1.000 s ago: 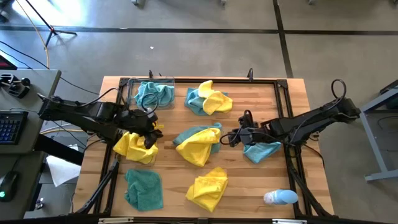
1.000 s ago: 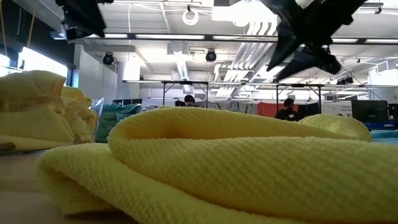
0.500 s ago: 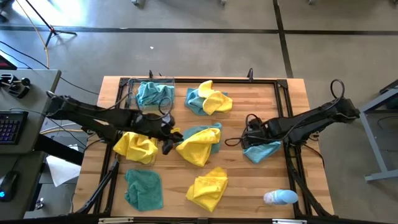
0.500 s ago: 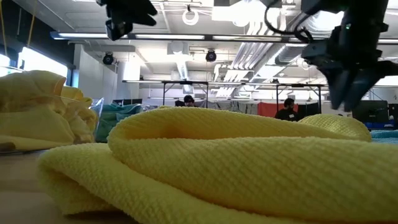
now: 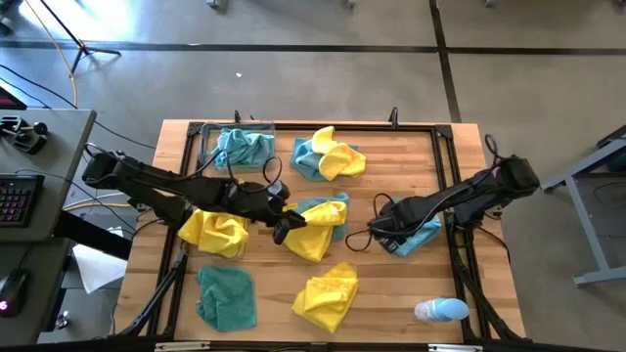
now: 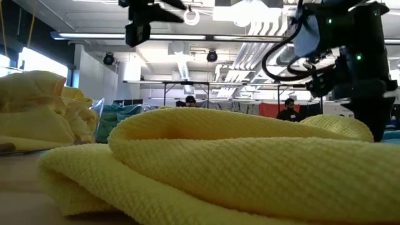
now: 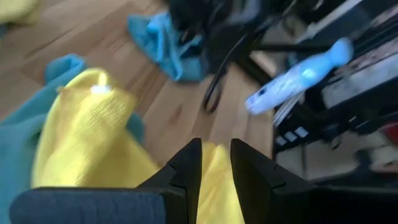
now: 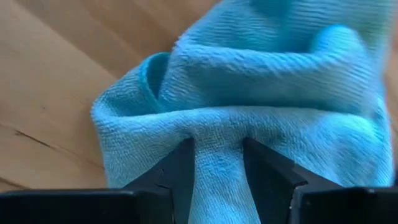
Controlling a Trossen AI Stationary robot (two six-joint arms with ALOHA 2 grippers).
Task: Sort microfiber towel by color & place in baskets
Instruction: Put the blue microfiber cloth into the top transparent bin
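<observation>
Though towel-strewn, wooden table, workshop behind.

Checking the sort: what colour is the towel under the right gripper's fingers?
Teal-blue towel, bunched under the right gripper; right wrist view shows it best.

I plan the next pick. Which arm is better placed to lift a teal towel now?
Right: its pincer is already open low over the teal towel. The left pincer hangs over the yellow towel.
</observation>
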